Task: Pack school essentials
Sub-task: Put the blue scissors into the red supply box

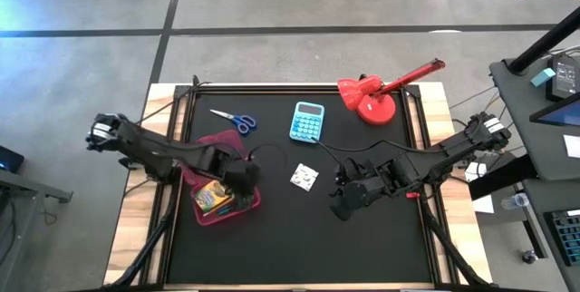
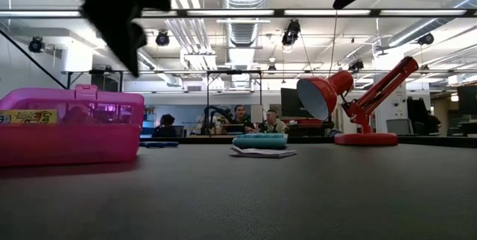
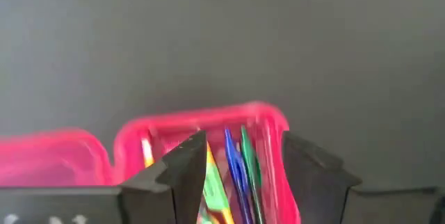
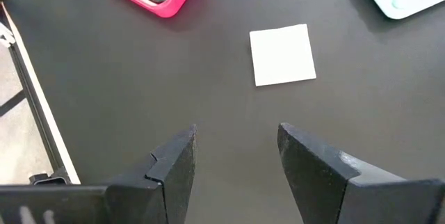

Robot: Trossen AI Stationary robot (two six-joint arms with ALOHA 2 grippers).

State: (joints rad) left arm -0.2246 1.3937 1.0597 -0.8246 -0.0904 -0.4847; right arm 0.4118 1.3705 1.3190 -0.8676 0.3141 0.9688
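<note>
High view: left gripper [image 1: 241, 180] sits over the pink case [image 1: 243, 204], which already holds the crayon box [image 1: 213, 198] and pens. Right gripper [image 1: 343, 203] hangs over bare black mat [image 1: 299, 247], just beside the white square [image 1: 304, 178]. Scissors [image 1: 235, 119] lie apart at the mat's far side, left of the calculator [image 1: 307, 121]; red lamp [image 1: 378, 94] far right.

Low view: the case [image 2: 71, 125] is translucent glossy plastic, with rounded corners and a small clasp. The square [image 2: 262, 151] lies paper-thin and flat, so I'd judge it hard to pinch; best to come straight down and close on an edge.

Left wrist view: fingers [image 3: 186, 175] spread, nothing held, hovering above the case [image 3: 270, 117]; blue and green markers [image 3: 240, 168] lie lengthwise inside.

Right wrist view: fingers [image 4: 174, 165] apart and empty, the square [image 4: 281, 54] ahead, plain white, sharp-cornered. Likely next pick; centre over it first.
</note>
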